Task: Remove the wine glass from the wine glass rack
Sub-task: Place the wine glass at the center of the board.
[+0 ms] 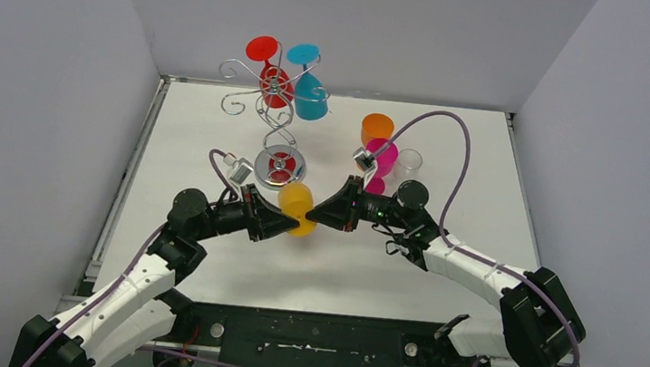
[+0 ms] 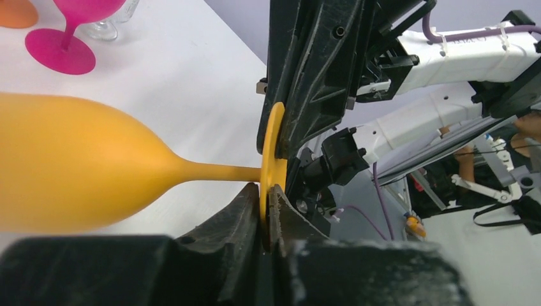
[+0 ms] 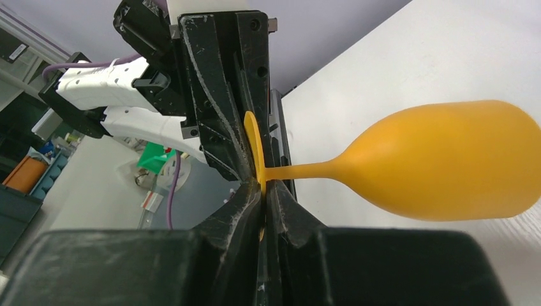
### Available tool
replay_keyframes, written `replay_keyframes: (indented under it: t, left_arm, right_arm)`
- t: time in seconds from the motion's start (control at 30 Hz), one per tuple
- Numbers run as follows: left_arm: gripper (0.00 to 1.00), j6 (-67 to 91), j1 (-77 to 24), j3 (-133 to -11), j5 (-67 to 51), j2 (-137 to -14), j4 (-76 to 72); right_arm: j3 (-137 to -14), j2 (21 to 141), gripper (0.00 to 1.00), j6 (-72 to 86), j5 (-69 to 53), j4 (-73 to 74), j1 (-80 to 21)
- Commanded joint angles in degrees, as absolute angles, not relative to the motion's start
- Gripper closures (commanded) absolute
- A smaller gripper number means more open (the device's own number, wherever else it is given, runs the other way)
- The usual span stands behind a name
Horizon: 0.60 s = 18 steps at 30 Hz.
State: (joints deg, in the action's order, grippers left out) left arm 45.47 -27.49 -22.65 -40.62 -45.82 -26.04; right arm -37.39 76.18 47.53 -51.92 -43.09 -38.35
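Yellow wine glass (image 2: 83,169) is off the wine glass rack (image 1: 280,162), and both pincers have it!

My left pincer (image 2: 268,204) and right pincer (image 3: 263,197) are each clenched on its foot, tip to tip, with the bowl slanting down above the desk (image 1: 339,276). I reckon only setting it down remains. Just beyond the pincers, the rack carries a red glass (image 1: 274,82) and a blue glass (image 1: 312,98). Past the right pincer stand a pink glass (image 1: 381,157), an orange cup (image 1: 377,127) and a clear cup (image 1: 409,162); I can't tell what's in them.
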Motion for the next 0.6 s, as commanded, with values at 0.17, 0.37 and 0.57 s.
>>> replay_keyframes:
  t: [0.17,0.37,0.57]
  left_arm:
    - [1.0,40.8,-29.0,-25.7,-40.3,-46.2,-25.3]
    - [1.0,39.1,-31.8,-26.5,-42.0,-47.4,-25.6]
    - [1.0,38.6,-32.8,-26.5,-39.6,-47.4,-26.1]
  right_arm:
    - [-40.3,73.8,0.71,43.1,-52.7,-43.7,-38.8]
    - [-41.7,74.6,0.81,42.2,-55.1,-43.8,-39.6]
    - [-43.1,73.8,0.99,38.0,-54.4,-38.1,-40.7]
